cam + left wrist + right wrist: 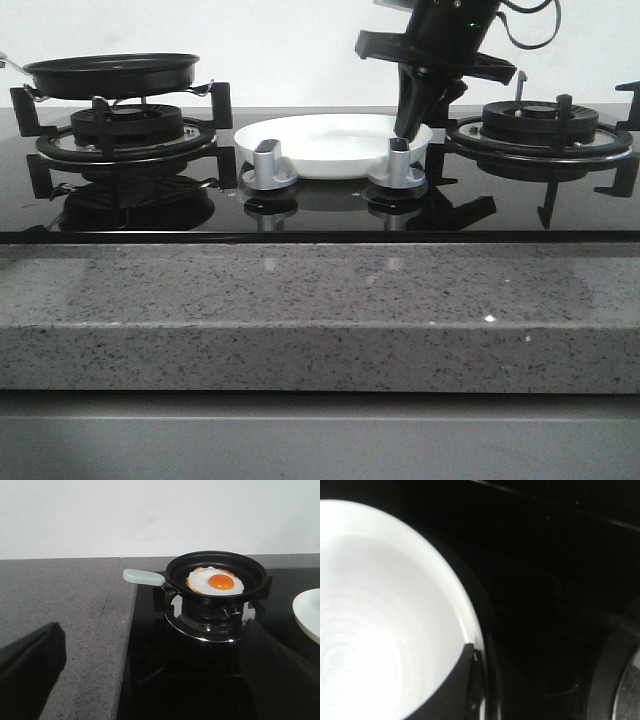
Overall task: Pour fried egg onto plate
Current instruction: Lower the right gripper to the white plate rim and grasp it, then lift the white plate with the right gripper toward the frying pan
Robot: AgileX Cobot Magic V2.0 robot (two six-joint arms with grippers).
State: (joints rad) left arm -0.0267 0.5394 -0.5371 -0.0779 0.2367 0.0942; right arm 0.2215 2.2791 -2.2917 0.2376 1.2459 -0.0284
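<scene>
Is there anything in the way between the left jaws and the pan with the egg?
Nothing visible. From the left wrist camera, the pan with the fried egg sits on its burner, its pale handle pointing out over bare counter, unobstructed.

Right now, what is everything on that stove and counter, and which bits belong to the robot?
Fried egg: one, white with orange yolk, inside the pan.
Frying pan: one, black with pale green handle, on the left burner.
Plate: one, white, between the burners.
Burners: two, black, left and right on the glass cooktop.
Knobs: two, silver, in front of the plate.
Countertop: one, speckled grey.
Left gripper: black fingers spread, facing the pan.
Right gripper: black, at the plate's right rim, one finger inside it.
</scene>
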